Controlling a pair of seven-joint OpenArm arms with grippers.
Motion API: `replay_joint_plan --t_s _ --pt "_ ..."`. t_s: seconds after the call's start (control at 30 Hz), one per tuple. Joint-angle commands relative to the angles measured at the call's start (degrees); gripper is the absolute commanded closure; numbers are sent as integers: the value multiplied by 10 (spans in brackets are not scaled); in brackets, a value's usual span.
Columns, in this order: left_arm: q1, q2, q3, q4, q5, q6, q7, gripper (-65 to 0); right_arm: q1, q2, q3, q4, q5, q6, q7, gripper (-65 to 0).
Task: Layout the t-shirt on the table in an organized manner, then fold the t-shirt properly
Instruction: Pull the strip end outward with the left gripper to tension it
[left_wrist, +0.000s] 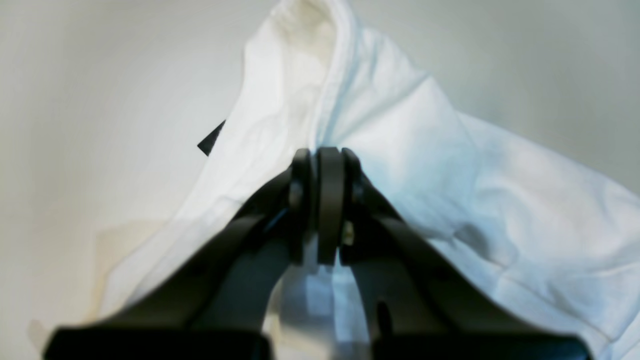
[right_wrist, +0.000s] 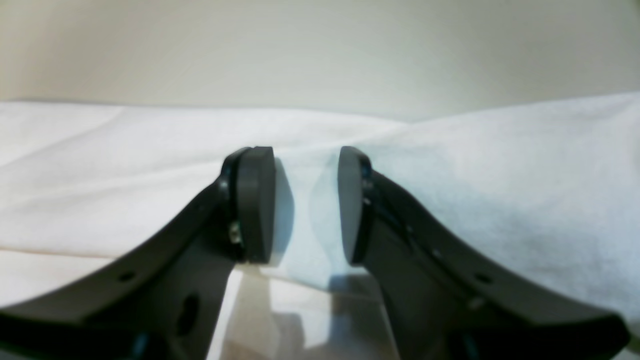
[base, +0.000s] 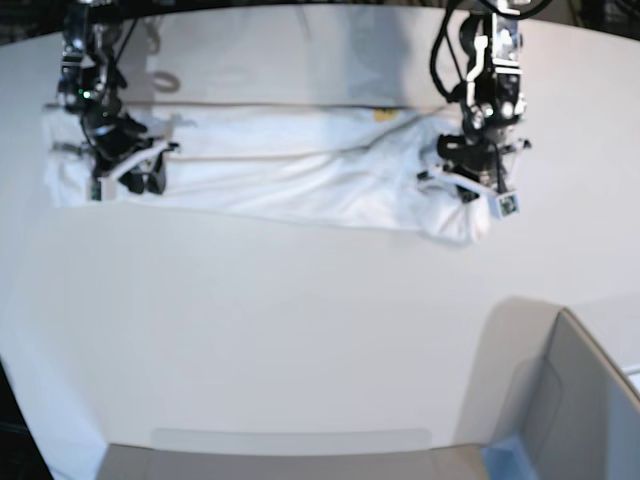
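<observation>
The white t-shirt (base: 300, 175) lies as a long crumpled band across the far part of the table (base: 300, 340). My left gripper (left_wrist: 322, 155) is shut on a pinch of the t-shirt (left_wrist: 425, 150), and the cloth rises in a peak beyond the pads. A small black tag (left_wrist: 212, 137) sticks out at the cloth's left edge. In the base view the left gripper (base: 470, 185) is at the shirt's right end. My right gripper (right_wrist: 306, 200) stands open at the shirt's left end (base: 128, 172). Its pads (right_wrist: 256, 200) hover over flat t-shirt cloth (right_wrist: 100, 165).
A grey bin-like box (base: 570, 400) stands at the near right corner of the base view. A small orange spot of print (base: 383, 115) shows on the shirt's far edge. The table's curved edge (base: 40, 400) runs down the near left.
</observation>
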Motion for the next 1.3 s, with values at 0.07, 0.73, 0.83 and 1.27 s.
replay_joint_plan --t_s 0.07,0.73,0.83,1.27 --pt "-2 2 -41 8 4 0 -28 -30 2 6 4 7 3 1 4 -222" --pt "16 8 -91 92 3 -1 -26 -128 1 7 4 10 3 1 4 -222" --pt "16 8 -90 128 3 -1 -26 -167 1 7 4 10 3 1 4 -222" --pt "-19 -29 26 116 3 -3 10 -222 -3 7 5 10 3 1 4 -222"
